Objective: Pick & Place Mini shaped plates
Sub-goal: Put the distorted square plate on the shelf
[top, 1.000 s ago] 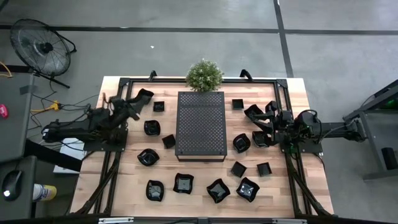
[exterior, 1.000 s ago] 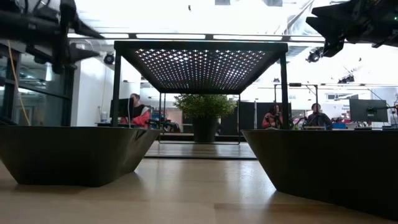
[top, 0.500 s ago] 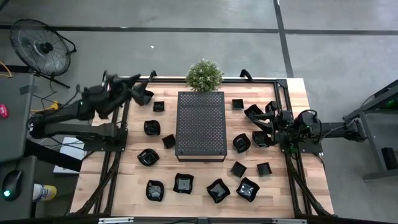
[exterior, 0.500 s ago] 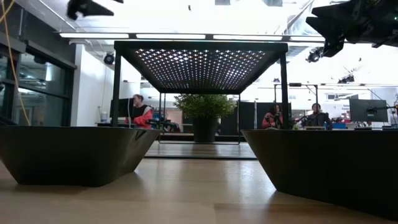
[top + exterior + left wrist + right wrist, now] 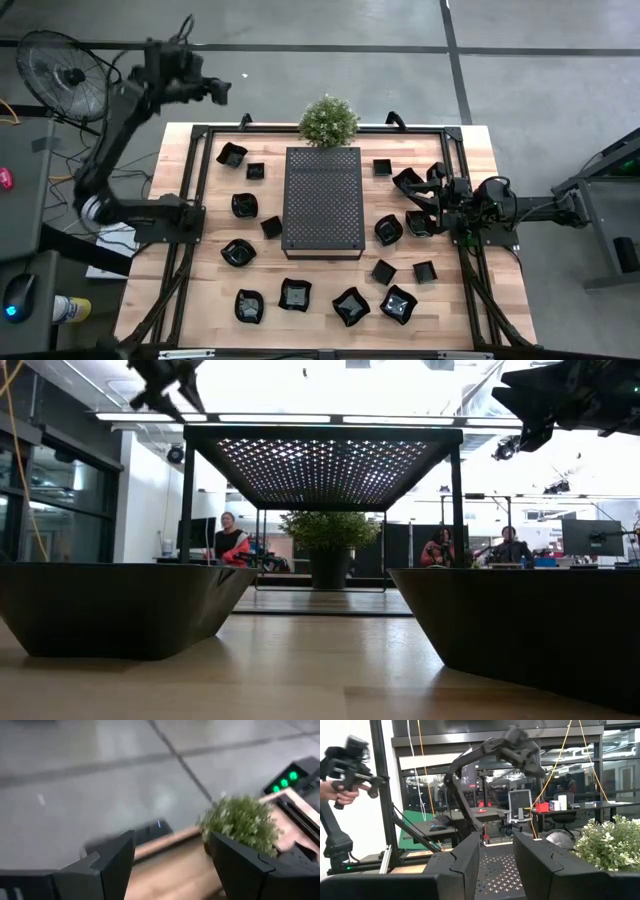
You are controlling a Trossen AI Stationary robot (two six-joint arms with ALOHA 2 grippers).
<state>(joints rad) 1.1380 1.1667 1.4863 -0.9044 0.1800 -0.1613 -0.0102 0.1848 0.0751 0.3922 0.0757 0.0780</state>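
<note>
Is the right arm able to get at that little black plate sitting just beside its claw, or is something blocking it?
Probably yes. The right gripper hangs over the table's right side with the small plate right next to it, and nothing lies on top. Neighbouring plates crowd in close, so it may nudge one.

Glossy black plates [image 5: 239, 253]; wood-plank table [image 5: 320, 305] (smooth); perforated tray [image 5: 323, 202].

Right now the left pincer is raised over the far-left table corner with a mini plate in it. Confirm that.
Wrong on one point: the left pincer is raised by that corner, but it is open and empty. The left wrist view shows bare fingers with only the table's edge between them, and floor and the plant beyond.
</note>
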